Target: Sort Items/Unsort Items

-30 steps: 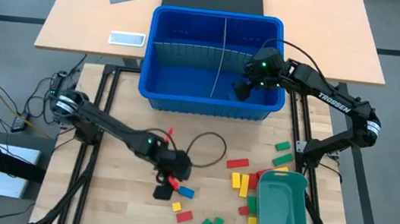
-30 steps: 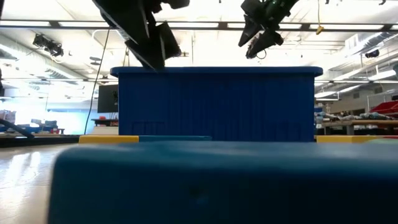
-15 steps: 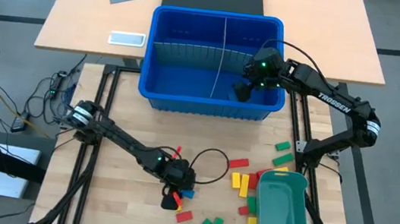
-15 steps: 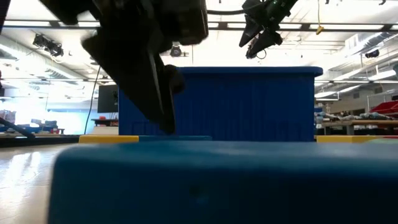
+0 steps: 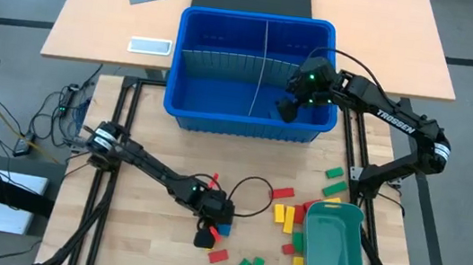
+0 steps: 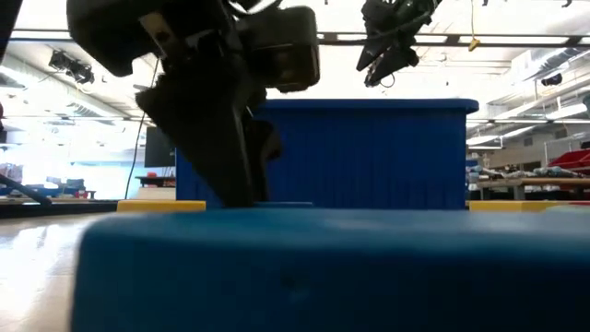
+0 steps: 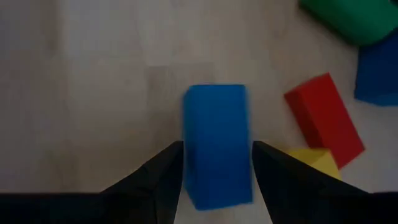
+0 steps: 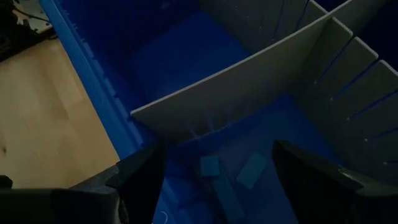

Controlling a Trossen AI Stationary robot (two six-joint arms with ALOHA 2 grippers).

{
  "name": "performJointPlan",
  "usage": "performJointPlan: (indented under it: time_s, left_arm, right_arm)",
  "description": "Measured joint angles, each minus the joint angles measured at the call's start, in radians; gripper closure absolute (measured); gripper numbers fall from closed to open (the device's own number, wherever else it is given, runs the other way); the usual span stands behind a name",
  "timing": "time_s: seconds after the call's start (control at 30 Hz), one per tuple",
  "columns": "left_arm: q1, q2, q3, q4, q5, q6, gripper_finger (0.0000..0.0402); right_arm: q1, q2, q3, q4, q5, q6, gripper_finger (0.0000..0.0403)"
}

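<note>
Wooden table (image 5: pixel 143 230) lies bare left of the blocks (image 5: pixel 285 215); from above, left gripper (image 5: pixel 209 234) reaches low, right gripper (image 5: pixel 284 109) hangs wide inside the bin (image 5: pixel 241 129). Left wrist view: fingers (image 7: pixel 155 180) straddle one blue block (image 7: pixel 216 143), unclamped. Right wrist view: three blue blocks (image 8: pixel 233 177) on the bin floor

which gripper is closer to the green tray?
Left. The left gripper is down among the loose blocks beside the green tray; the right gripper hovers in the blue bin.
</note>
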Motion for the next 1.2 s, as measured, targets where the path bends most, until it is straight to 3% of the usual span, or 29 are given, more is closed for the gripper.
performJointPlan:
  time_s: [0.23,0.33,0.47,0.53,0.9,1.07,1.2]
  left_arm:
    - [0.0,0.049,0.004,0.02,0.001,0.005,0.0203]
    - [-0.002,0.048,0.008,-0.017,-0.053,0.01,0.0216]
    - [0.001,0.013,0.046,-0.214,-0.085,0.088,0.0271]
    - [0.003,-0.004,0.08,-0.328,-0.096,0.125,0.0271]
    - [0.03,-0.263,0.141,-0.858,-0.149,0.215,0.0271]
    - [0.075,-0.426,0.166,-0.963,-0.15,0.209,0.0271]
    - [0.177,-0.503,0.244,-0.952,-0.153,0.215,0.0271]
  right_arm:
    - [0.0,0.0,0.0,-0.01,0.0,-0.012,0.0111]
    - [0.0,0.0,0.0,-0.014,0.0,-0.012,0.0115]
    - [0.0,0.0,0.0,0.001,0.002,-0.017,0.0122]
    - [0.0,0.0,0.0,0.012,0.003,-0.022,0.0125]
    - [0.0,-0.041,0.0,0.07,0.009,-0.02,0.0172]
    - [0.0,-0.079,0.0,0.084,0.01,-0.01,0.0217]
    - [0.01,-0.102,0.0,0.079,0.01,0.013,0.0261]
